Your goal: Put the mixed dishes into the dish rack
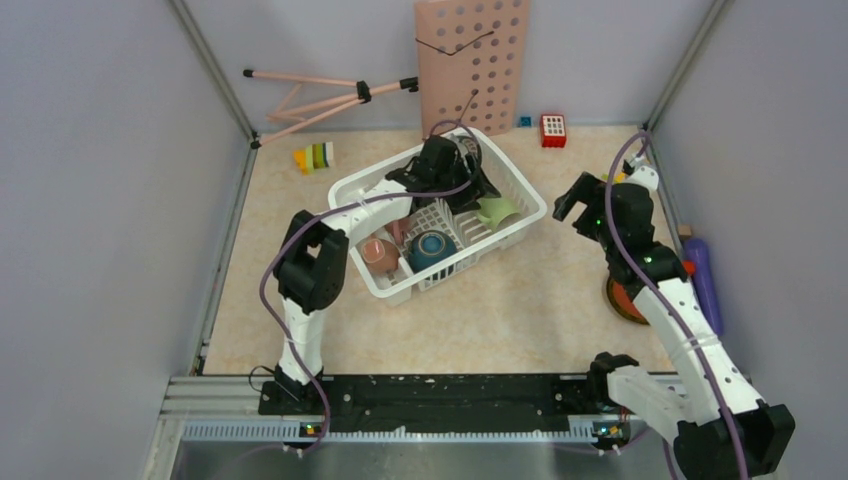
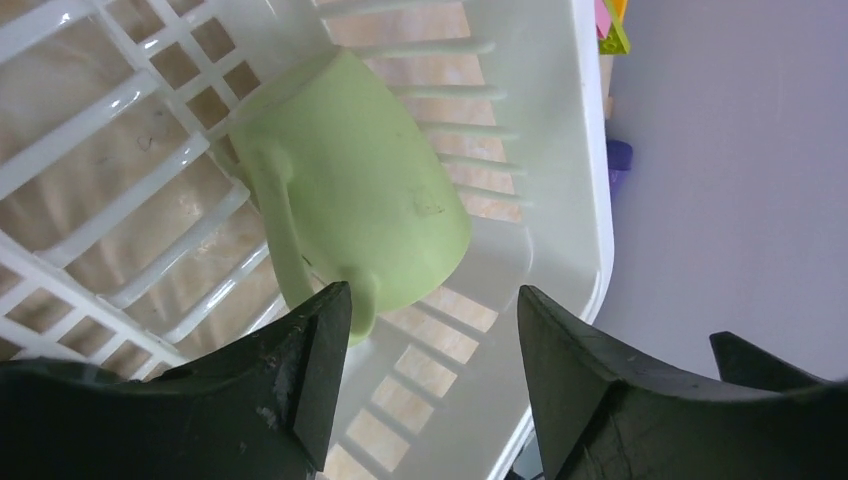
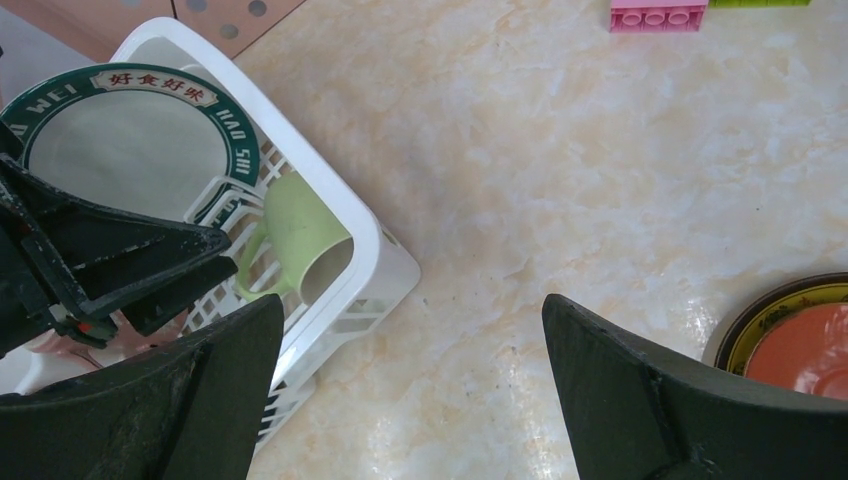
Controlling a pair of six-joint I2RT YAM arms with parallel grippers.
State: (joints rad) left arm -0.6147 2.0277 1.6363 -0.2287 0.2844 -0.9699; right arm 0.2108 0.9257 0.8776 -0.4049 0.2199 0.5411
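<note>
— How does the light green mug (image 1: 497,212) lie?
— On its side at the right end of the dish rack (image 1: 478,256), with its mouth toward the near right.
— And the arms?
— The left gripper (image 2: 430,295) reaches across the rack and points down over the mug, jaws parted, empty. The right gripper (image 3: 410,310) hangs over the table (image 1: 520,300) to the right, spread wide, holding nothing.

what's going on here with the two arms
Dishes are being loaded into the white dish rack. The left gripper is inside it, open and empty, by the green mug lying on its side. A teal-rimmed plate, pink cup and blue bowl are in there too. The right gripper hovers open over the table, near an orange plate not yet loaded.
</note>
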